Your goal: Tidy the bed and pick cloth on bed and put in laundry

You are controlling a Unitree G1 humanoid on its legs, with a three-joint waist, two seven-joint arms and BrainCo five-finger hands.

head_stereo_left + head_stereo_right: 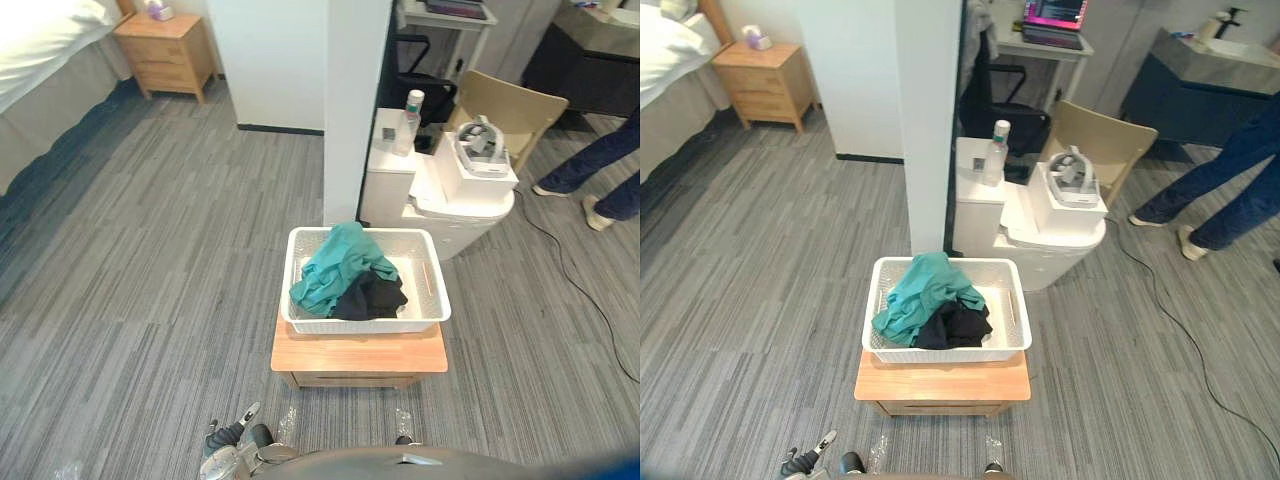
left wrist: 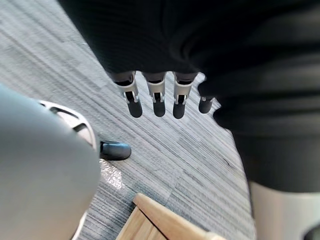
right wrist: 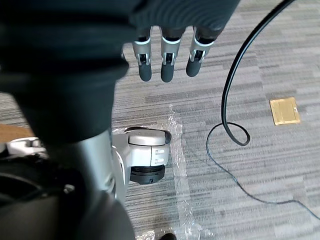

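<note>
The teal cloth [image 1: 340, 262] lies bunched in the white laundry basket [image 1: 415, 243], heaped over the rim at the back left, with a black cloth [image 1: 372, 295] pressed against its near side. The basket stands square on a low wooden bench [image 1: 360, 352] on grey carpet, right in front of the robot.

The left robot hand [image 2: 159, 97] hangs beside the body with straight, relaxed fingers pointing at the floor, and it holds nothing. A corner of the bench shows just beyond it. The right robot hand [image 3: 167, 62] hangs the same way, slack and empty.

With cloth already in the basket, the laundry part looks done, and tidying the bed looks like the work left. The bed [image 1: 40, 60] is well apart, at the far left, past open carpet, with a wooden nightstand [image 1: 165, 50] beside it. Little of its top shows, so I cannot tell whether more cloth lies on it.

To do the step well:
- Turn left and clear the bench corner before stepping off.
- Keep both arms low and close to the body.
- Stay away from the white pillar [image 1: 355, 100] behind the basket and the person's legs [image 1: 600, 160] at the right.
</note>
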